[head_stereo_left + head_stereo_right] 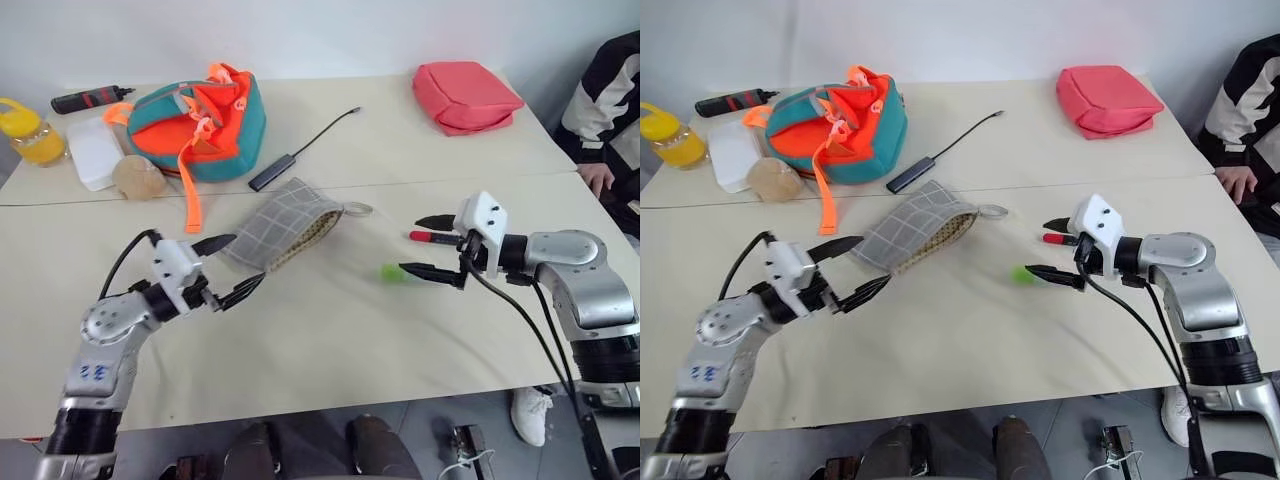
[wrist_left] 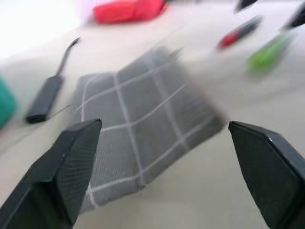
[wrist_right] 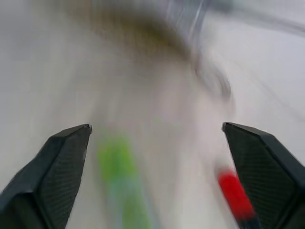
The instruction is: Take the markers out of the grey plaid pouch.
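A pale beige surface (image 1: pixel 330 340) runs wide across the room, crossed by a seam between two tabletops. Behind it stands a plain white wall (image 1: pixel 320 35). Grey floor (image 1: pixel 480 420) shows beneath the near edge.

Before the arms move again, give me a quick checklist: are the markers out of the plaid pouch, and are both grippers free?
1. Red marker out of the grey plaid pouch, lying on the table: ok.
2. Green marker out on the table: ok.
3. Left gripper open, holding nothing: ok.
4. Right gripper open, holding nothing: ok.
5. Pouch lying flat, mouth open toward the markers: ok.
6. Nothing more inside the pouch: cannot tell.
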You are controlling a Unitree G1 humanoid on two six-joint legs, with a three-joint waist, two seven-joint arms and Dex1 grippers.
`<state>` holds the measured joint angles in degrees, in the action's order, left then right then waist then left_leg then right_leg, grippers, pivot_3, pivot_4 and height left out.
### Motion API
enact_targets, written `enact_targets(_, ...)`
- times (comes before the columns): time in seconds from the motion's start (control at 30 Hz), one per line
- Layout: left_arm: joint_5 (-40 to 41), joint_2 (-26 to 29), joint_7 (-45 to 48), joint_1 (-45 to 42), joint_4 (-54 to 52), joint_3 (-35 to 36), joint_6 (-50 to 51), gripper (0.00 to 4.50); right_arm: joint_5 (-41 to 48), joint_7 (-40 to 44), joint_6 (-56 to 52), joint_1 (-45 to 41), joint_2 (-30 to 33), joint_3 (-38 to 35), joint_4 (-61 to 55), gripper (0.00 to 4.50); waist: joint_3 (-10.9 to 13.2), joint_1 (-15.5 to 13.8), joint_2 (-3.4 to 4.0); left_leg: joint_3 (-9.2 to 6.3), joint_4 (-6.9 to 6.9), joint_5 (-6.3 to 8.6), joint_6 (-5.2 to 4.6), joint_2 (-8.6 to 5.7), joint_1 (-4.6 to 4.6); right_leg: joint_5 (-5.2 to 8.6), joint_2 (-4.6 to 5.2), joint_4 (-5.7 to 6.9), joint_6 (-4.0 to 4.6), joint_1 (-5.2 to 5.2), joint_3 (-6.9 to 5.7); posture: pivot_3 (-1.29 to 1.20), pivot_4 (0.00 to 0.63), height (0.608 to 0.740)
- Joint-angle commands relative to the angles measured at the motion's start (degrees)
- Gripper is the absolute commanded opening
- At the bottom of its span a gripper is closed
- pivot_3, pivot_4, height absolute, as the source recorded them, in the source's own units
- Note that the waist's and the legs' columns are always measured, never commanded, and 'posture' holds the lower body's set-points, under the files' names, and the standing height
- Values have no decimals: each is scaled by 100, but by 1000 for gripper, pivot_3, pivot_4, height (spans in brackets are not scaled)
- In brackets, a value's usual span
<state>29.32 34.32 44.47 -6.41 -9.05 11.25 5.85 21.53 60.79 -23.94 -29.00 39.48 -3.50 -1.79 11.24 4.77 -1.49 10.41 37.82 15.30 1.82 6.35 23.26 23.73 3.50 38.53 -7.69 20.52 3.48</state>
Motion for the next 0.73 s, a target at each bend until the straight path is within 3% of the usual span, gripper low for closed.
enact_targets(0.03,448,9,-209,377,-351,518,468,4341,499,-410,-68,635,-393,-369,-717,4500,-4,-19,-7,-4,3,0,-1,-2,0,0,0,-3,0,-6,-2,0,150,740)
enact_targets(0.23,164,-62,-687,936,-315,1036,505,4341,579,-434,631,1806,-608,-755,-959,4500,-6,-83,-10,-20,-2,7,-10,-18,4,-1,6,-57,-2,-36,-11,0,150,740)
enact_targets(0.4,86,-119,-636,1565,-334,1383,302,4341,205,-715,1996,2497,-678,-1409,-414,4500,-6,-114,-10,-19,-7,9,-11,-17,-3,-1,3,-67,-2,-46,-12,0,150,740)
enact_targets(0.57,52,-218,-647,1968,-411,1555,155,4341,65,-771,2692,2805,-508,-1813,180,4500,-7,-132,-10,-22,-9,11,-11,-19,-18,-1,4,-87,0,-73,-17,0,150,740)
enact_targets(0.73,-87,-306,-591,2154,-275,1499,-67,4341,98,-565,2918,2905,-422,-1743,515,4500,-7,-132,-10,-25,-12,13,-11,-19,-30,-1,4,-93,1,-88,-16,0,150,740)
